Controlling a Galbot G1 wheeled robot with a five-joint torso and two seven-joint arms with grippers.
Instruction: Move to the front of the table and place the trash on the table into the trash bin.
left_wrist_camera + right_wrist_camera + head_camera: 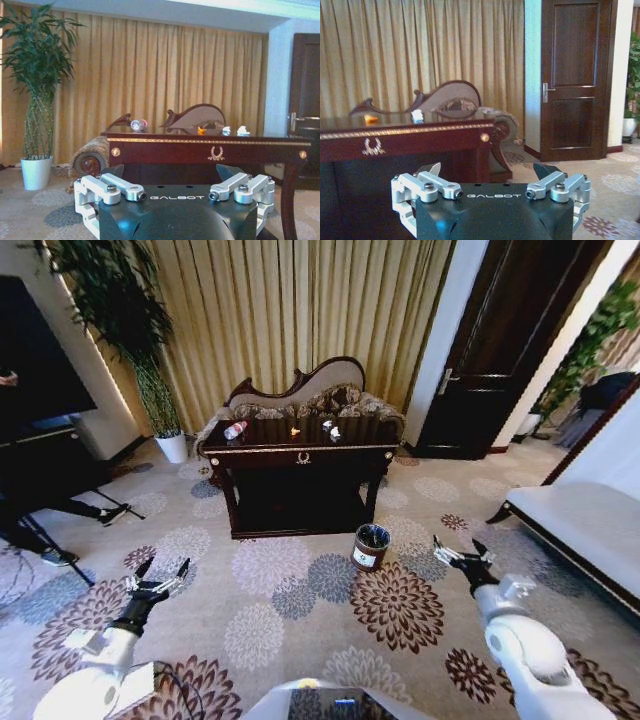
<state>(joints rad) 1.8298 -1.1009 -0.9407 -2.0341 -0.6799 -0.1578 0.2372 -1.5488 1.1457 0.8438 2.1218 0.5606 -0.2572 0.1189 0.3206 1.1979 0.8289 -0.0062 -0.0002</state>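
While well apart from the table, with patterned carpet between:
Carpet: floral medallions across the floor; spread under table, bin and both arms
Curtain: gold pleats across the back wall, behind sofa and table
Sofa: carved back, floral cloth; just behind the table, against the curtain
Table: long, dark and glossy, gold trim along the front edge, gold emblem at front centre; lower shelf in shadow; same table ahead in the left wrist view and off to one side in the right wrist view
Plant: tall green stalks in a white pot, left of the table by the curtain
Left gripper: low on the left over the carpet, pointed toward the table; jaws spread wide, nothing between them
Right gripper: low on the right over the carpet, near the bin; jaws spread wide, nothing held
Trash bin: dark brown cylinder, pale label, black inside; upright on the carpet just off the table's front right leg
Bottle: clear, red cap, lying on its side at the left end of the tabletop
White scraps: crumpled, right of centre on the tabletop, close together
Orange scrap: near tabletop centre, between bottle and white scraps
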